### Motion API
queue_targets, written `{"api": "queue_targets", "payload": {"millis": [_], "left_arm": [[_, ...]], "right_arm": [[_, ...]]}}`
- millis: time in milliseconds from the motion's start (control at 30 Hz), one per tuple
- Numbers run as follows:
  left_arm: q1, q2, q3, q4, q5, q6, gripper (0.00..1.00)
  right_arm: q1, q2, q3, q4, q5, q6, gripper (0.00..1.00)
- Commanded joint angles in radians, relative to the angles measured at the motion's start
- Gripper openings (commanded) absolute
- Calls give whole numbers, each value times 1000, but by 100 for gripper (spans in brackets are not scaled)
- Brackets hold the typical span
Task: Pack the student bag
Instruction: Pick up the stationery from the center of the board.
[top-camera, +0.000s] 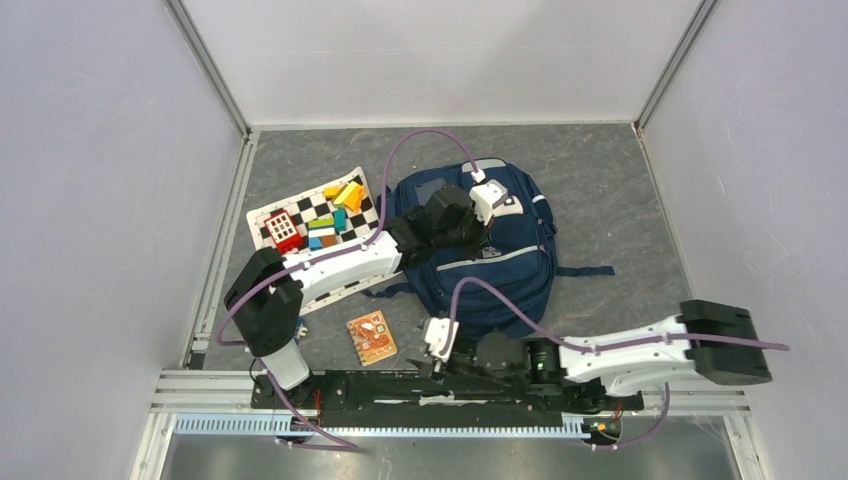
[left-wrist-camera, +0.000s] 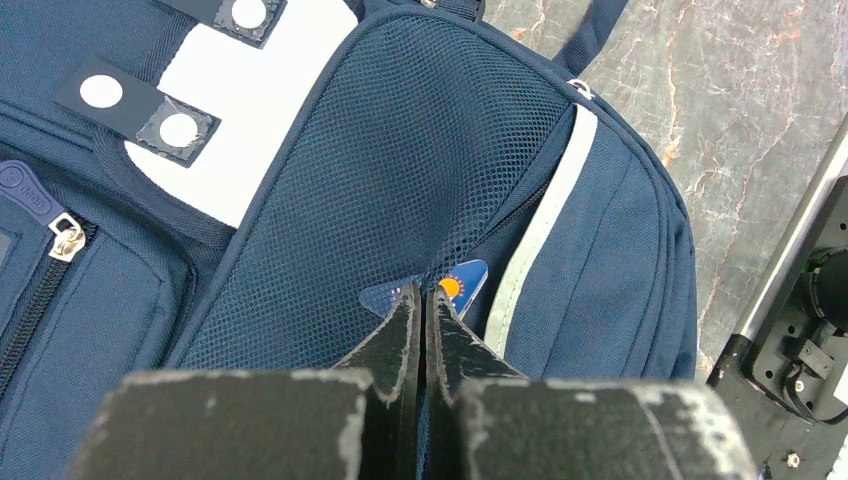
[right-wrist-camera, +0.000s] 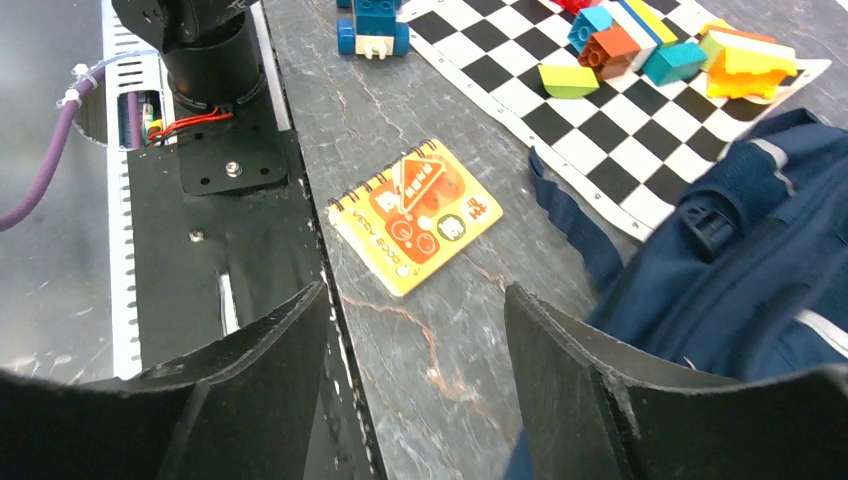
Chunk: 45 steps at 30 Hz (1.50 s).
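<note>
**While the student bag (top-camera: 500, 255) lies flat on the table, the left gripper (left-wrist-camera: 425, 297) sits closed at its pocket**

Though the bag's mesh pocket (left-wrist-camera: 400, 170) shows little inside, a small blue tag with an orange dot (left-wrist-camera: 462, 283) peeks out just past the pressed-together fingertips. Whether they pinch anything cannot be told. The left arm stretches over the bag. At the bag's near edge the right gripper (right-wrist-camera: 415, 300) hangs low, jaws wide and empty. It faces an orange spiral notebook (right-wrist-camera: 415, 215) whose writing is too small to read.
</note>
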Motion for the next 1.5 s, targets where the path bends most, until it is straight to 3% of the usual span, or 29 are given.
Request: {"api": "queue_targets", "payload": {"millis": [0, 367, 567, 867, 1467], "left_arm": [[10, -26, 26, 64, -30, -31, 2], [10, -25, 23, 64, -20, 4, 2], [11, -17, 32, 60, 52, 38, 2], [11, -17, 41, 55, 62, 32, 2], [14, -27, 63, 14, 102, 71, 2]], "right_arm": [[20, 163, 65, 248, 53, -72, 69], [11, 548, 242, 377, -32, -113, 63], [8, 613, 226, 445, -74, -117, 58], [-35, 729, 228, 510, -10, -193, 58], [-67, 840, 353, 479, -82, -301, 59]]}}
